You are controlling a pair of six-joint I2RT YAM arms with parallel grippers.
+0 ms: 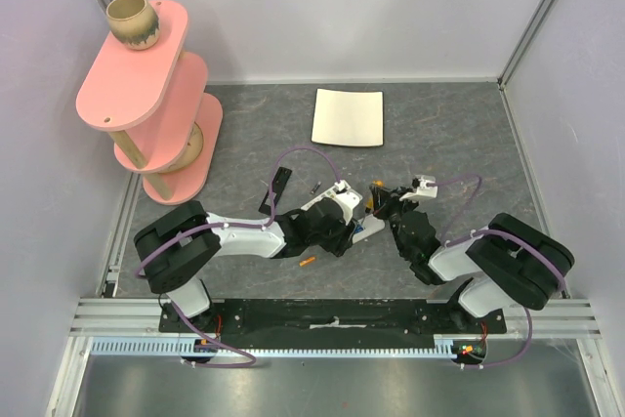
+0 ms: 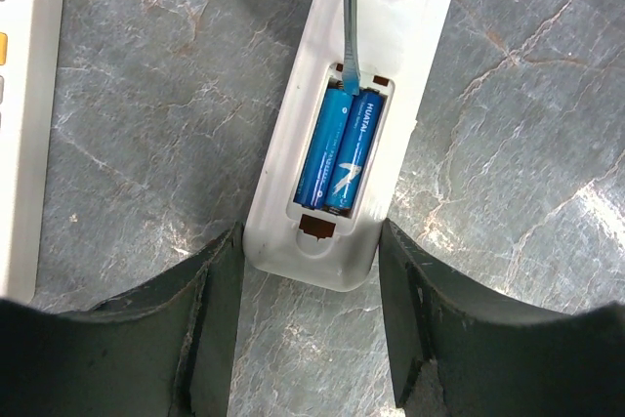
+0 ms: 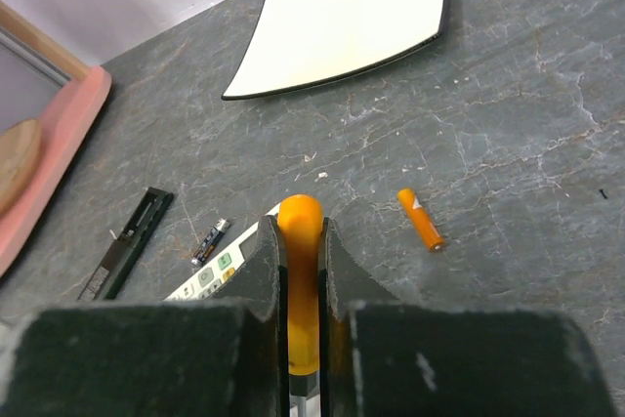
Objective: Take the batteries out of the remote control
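Near side first: the left arm lies low across the desk (image 1: 439, 144), its wrist bent down over the remote control (image 2: 415, 65). The left hand (image 2: 311, 236) is clamped on the remote's near end, one finger pressed to each side. The remote lies back-up with its bay open. The batteries (image 2: 337, 148), two blue cells, sit side by side inside it.

At the bay's far end, the metal tip of a screwdriver (image 2: 349, 26) is set against the left cell's end. The right hand (image 3: 300, 231) is clenched tight on its orange handle, with the right arm folded at the elbow and angled in toward the remote from the right.

Beyond the remote an orange cell (image 3: 422, 219) lies loose. Farther off to the left lies a black bar (image 3: 127, 246), and farthest of all a white plate (image 3: 342, 21).
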